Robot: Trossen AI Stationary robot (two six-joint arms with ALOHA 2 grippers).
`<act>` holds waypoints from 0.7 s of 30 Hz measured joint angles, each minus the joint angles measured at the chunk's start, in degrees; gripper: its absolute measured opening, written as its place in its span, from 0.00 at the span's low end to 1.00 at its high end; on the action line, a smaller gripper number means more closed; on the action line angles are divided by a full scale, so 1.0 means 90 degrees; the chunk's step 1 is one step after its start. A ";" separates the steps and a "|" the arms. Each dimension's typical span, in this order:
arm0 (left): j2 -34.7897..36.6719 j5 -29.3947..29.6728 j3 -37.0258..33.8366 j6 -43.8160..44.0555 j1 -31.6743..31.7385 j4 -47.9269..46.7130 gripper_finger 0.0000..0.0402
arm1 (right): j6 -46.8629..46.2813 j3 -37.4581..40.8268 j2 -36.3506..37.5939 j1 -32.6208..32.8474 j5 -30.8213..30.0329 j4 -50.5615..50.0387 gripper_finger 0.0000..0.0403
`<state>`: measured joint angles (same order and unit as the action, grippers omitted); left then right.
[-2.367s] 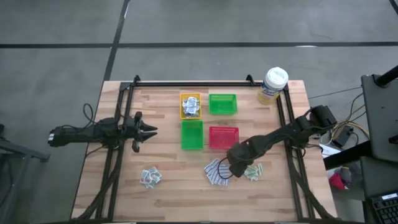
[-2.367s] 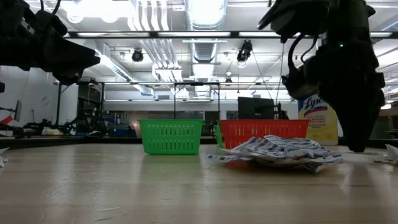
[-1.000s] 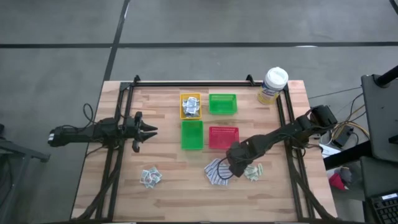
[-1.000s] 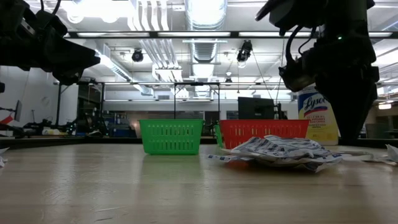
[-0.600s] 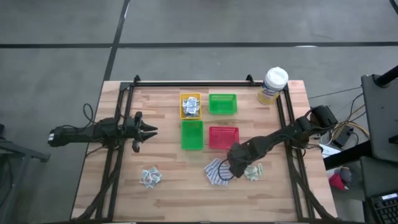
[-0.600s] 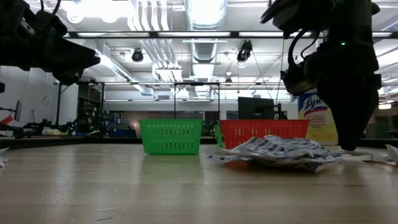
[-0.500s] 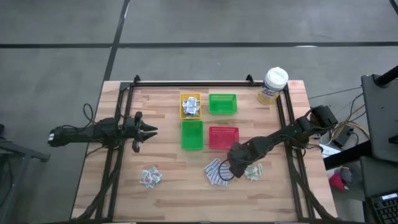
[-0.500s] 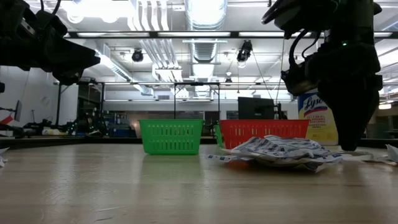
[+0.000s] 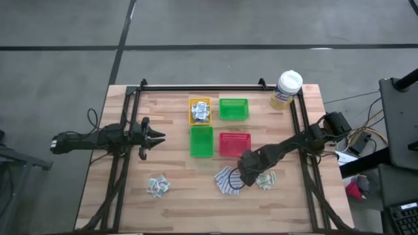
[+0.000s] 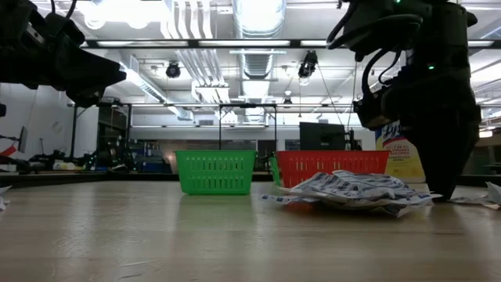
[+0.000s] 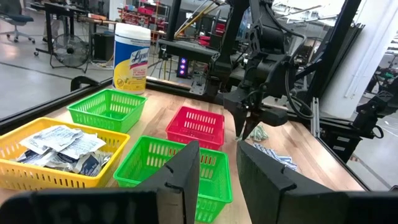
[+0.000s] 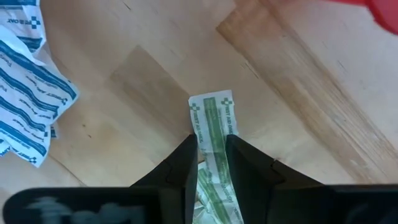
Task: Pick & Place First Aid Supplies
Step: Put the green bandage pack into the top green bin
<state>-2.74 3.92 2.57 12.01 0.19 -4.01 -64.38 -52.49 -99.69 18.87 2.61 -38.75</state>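
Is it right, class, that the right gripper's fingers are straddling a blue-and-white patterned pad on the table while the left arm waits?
Not quite. The right wrist view shows the right gripper straddling a pale green strip, not a blue-and-white pad, which lies beside it. The left gripper does wait off to the side.

Four small plastic mesh trays on the wooden desk point(image 9: 176, 202): two green ones point(image 9: 234, 108) point(image 9: 202, 141), one yellow point(image 9: 200, 111), one red point(image 9: 234, 144). One yellow wipes canister with white lid point(image 9: 286, 89). Three loose heaps of flat packets: blue-and-white patterned pads point(image 9: 226, 180), pale green strips point(image 9: 267, 180), white-grey sachets point(image 9: 157, 186). Two dark robot arms.
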 joint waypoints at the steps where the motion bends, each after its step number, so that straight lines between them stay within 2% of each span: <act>1: 0.0000 0.0001 0.0000 0.0000 0.0000 0.0000 0.27 | -0.0004 0.0002 -0.0001 0.0000 0.0002 0.0003 0.20; 14: 0.0000 0.0001 0.0000 0.0000 0.0001 0.0004 0.27 | -0.0070 0.0015 0.0013 0.0000 0.0029 0.0018 0.08; 21: 0.0000 0.0001 0.0000 -0.0002 0.0002 0.0005 0.27 | 0.0046 0.0066 0.0578 0.0005 0.0058 0.0000 0.07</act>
<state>-2.74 3.92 2.57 11.99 0.21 -3.97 -63.97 -51.90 -94.49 18.92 3.13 -38.74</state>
